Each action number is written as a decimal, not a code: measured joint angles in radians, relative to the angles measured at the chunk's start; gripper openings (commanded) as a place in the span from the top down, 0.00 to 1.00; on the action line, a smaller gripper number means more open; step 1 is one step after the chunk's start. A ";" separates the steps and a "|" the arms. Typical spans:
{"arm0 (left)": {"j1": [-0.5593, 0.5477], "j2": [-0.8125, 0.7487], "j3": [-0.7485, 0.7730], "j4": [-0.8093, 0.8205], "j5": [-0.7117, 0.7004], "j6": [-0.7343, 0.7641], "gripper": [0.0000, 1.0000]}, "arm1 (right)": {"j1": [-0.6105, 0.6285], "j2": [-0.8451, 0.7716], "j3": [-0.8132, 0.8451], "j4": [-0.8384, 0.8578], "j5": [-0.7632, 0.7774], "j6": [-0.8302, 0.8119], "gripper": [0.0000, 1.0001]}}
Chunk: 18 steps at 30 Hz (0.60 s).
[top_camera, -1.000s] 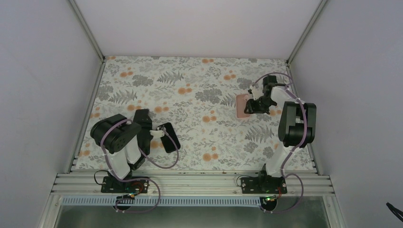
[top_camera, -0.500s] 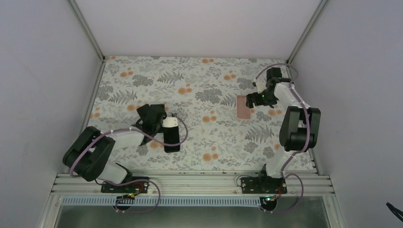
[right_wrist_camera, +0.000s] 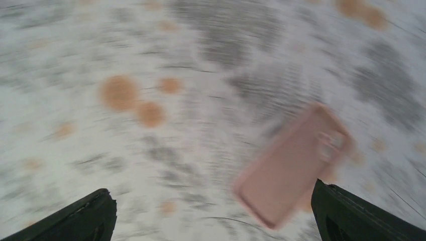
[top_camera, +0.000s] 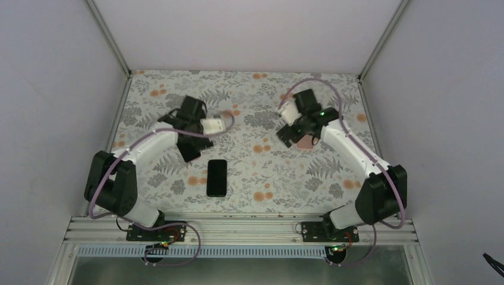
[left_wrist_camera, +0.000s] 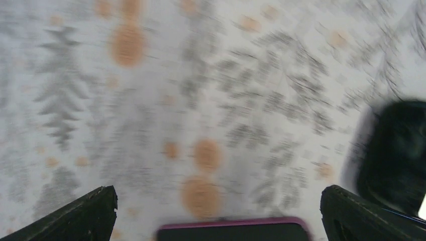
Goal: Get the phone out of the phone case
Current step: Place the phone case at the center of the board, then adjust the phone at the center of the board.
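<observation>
The black phone (top_camera: 217,177) lies flat on the floral cloth at front centre, free of both grippers. In the blurred left wrist view its dark top shows at the right edge. My left gripper (top_camera: 191,145) hangs behind and left of it, open and empty (left_wrist_camera: 217,193). The pink phone case (top_camera: 306,141) lies at right centre, partly hidden under my right gripper (top_camera: 289,133). Seen from the right wrist, the case (right_wrist_camera: 291,165) rests on the cloth toward the right finger, and the gripper (right_wrist_camera: 211,193) is open with nothing held.
The floral cloth (top_camera: 249,89) covers the table, walled by grey panels on three sides. An aluminium rail (top_camera: 238,228) carries both arm bases at the near edge. A dark blurred shape (left_wrist_camera: 397,150) sits at the right of the left wrist view.
Both grippers opened. The left one let go of the phone, which now lies on the cloth, and swung toward the back. The right one released the case and moved left over it.
</observation>
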 measured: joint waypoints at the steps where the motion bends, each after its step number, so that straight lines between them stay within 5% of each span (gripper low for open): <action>1: 0.039 0.000 0.060 -0.033 0.045 -0.017 0.00 | 0.049 -0.026 -0.027 0.000 -0.012 -0.015 0.00; 9: 0.397 0.002 0.429 -0.109 0.309 -0.162 0.00 | 0.318 -0.113 -0.162 -0.027 -0.222 -0.162 0.00; 14: 0.581 0.002 0.480 -0.101 0.423 -0.293 0.00 | 0.529 -0.078 -0.160 -0.010 -0.285 -0.193 0.07; 18: 0.670 0.000 0.480 -0.075 0.452 -0.387 0.00 | 0.672 0.101 -0.061 0.024 -0.281 -0.194 0.09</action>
